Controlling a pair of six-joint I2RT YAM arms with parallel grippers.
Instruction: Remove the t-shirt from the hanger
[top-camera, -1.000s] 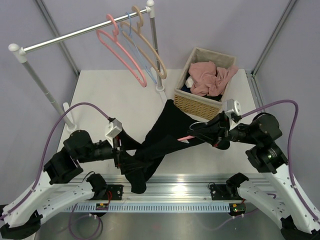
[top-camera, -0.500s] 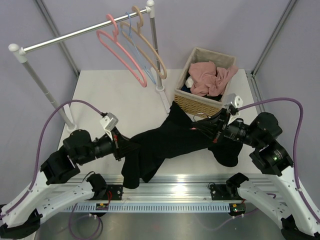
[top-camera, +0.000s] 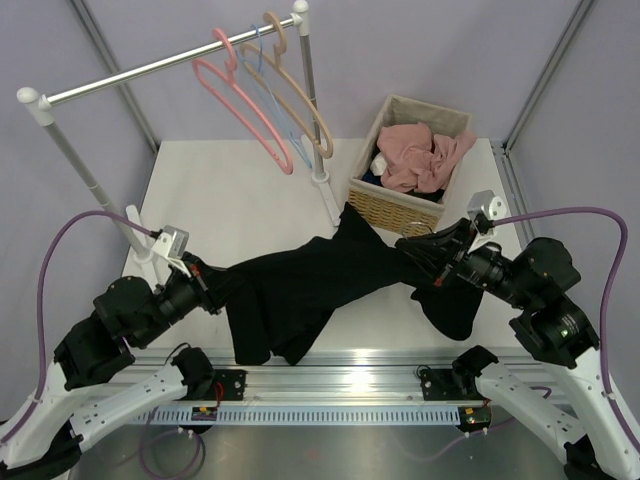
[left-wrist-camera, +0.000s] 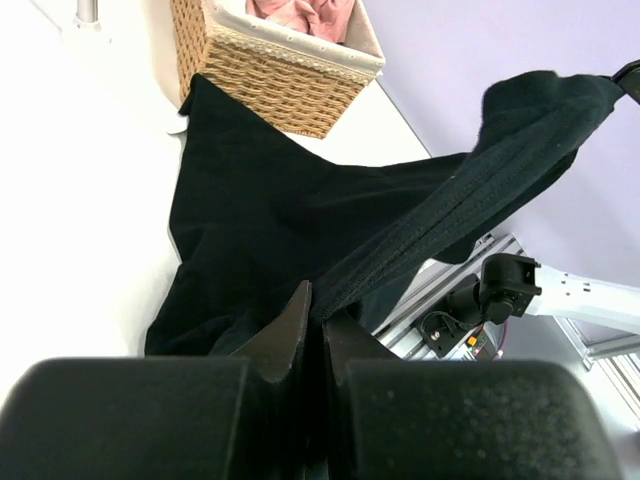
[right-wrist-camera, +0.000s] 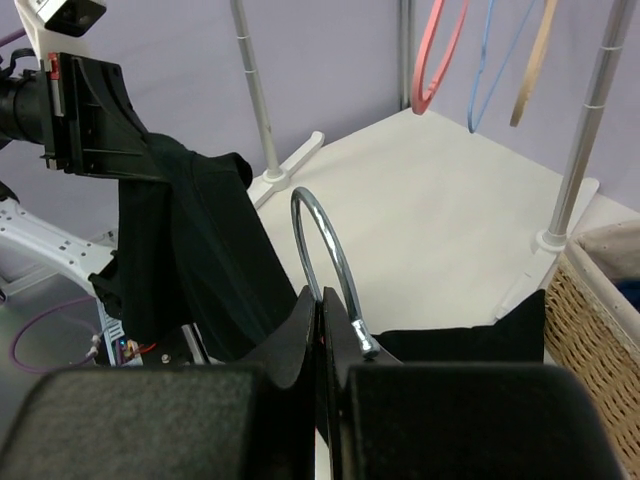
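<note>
1. Left gripper (top-camera: 203, 288) is pressed together on a hem of the t-shirt (top-camera: 300, 285); in its wrist view the seam runs taut from between the fingers toward the other arm
2. Right gripper (top-camera: 418, 250) is clamped on the hanger (right-wrist-camera: 347, 285) at its metal neck; the pink body is hidden under black cloth in every view
3. These opposed holds look chosen to anchor the frame on one side while the fabric is drawn off it toward the other
4. The t-shirt hangs as a stretched band between the two grippers above the table (top-camera: 230, 200), with one corner lying beside the basket (top-camera: 400, 205), a fold drooping toward the near edge and another under the right gripper
5. Pink cloth (top-camera: 425, 155) sits in the basket and spare hangers (top-camera: 250, 110) hang on the rail, all well apart from the work
6. A second ago the grippers are closer together, the shirt bunches and sags over the near edge, and a pink sliver of the hanger shows
7. Since then the left arm has drawn back to its own side and the right one outward, so the cloth now lies flatter and tighter, and that pink sliver is covered
8. Basket, rail and spare hangers have not moved
</note>
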